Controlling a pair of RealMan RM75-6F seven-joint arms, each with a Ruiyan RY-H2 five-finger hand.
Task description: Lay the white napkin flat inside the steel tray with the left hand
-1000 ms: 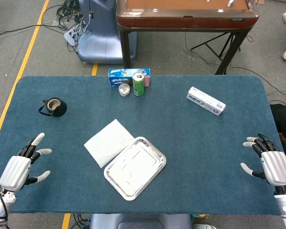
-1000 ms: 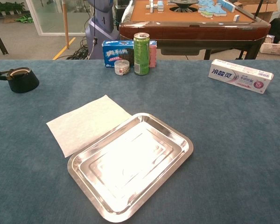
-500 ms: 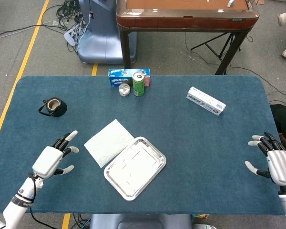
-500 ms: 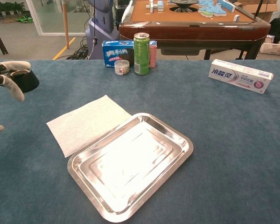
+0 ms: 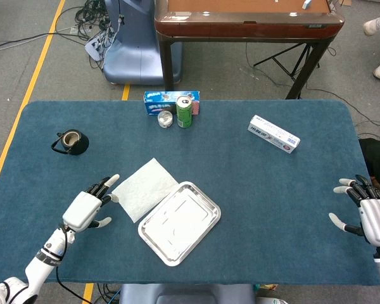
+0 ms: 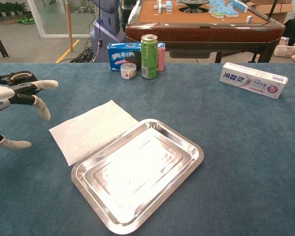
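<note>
The white napkin (image 5: 144, 188) (image 6: 93, 129) lies flat on the blue table, touching the upper-left rim of the steel tray (image 5: 210, 223) (image 6: 189, 166), which holds nothing. My left hand (image 5: 87, 209) (image 6: 10, 104) hovers open just left of the napkin, fingers spread and pointing toward its left corner, apart from it. Far off at the table's right edge, my right hand (image 5: 370, 216) is open and holds nothing; the chest view does not show it.
A black cup (image 5: 71, 142) (image 6: 20, 83) sits at the far left. A green can (image 5: 184, 111) (image 6: 148, 49), a small jar (image 5: 166, 119) and a blue biscuit box (image 5: 159, 101) stand at the back edge. A toothpaste box (image 5: 274, 133) (image 6: 253, 79) lies at the back right.
My left hand has moved right and forward toward the napkin, entering the chest view. My right hand has drifted slightly toward the right edge. Napkin and tray have not moved.
</note>
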